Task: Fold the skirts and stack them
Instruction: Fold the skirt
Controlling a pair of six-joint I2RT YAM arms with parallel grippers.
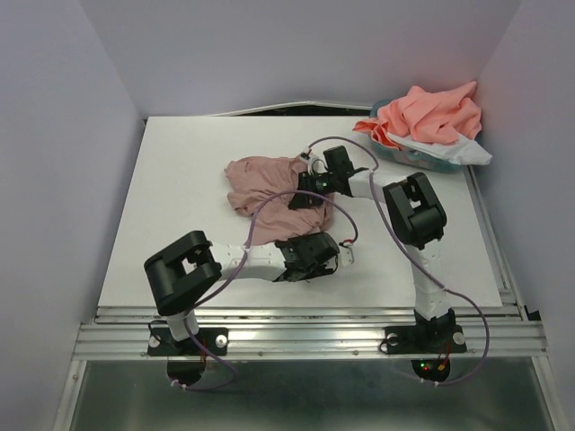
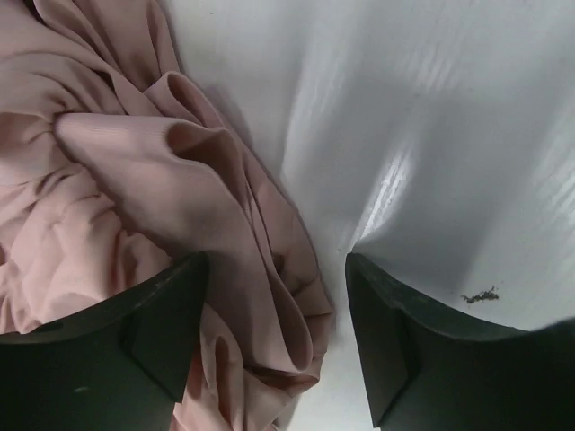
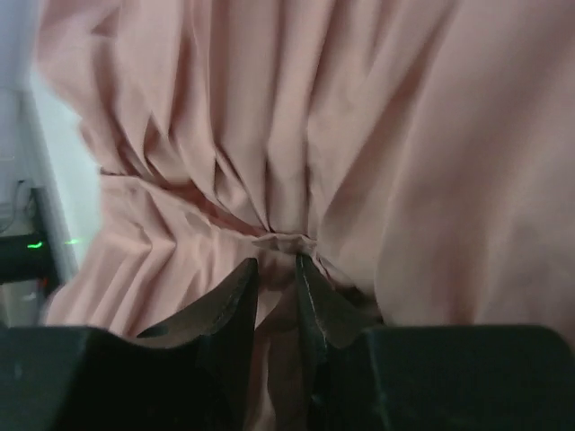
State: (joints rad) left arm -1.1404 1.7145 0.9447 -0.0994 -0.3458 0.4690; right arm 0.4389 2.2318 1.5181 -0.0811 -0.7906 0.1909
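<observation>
The right gripper has its fingers drawn almost together, pinching a small gathered bunch of the mauve-pink skirt right at their tips. Pleats fan out from that pinch on every side of the fingers. The left gripper has its fingers spread wide. A rolled fold of the same skirt lies in the gap between them and runs under the left-hand finger, while the right-hand finger stands over the bare white table. The coral cloth and a pale white-blue skirt lie heaped on the teal basket, well apart from both sets of fingers.
</observation>
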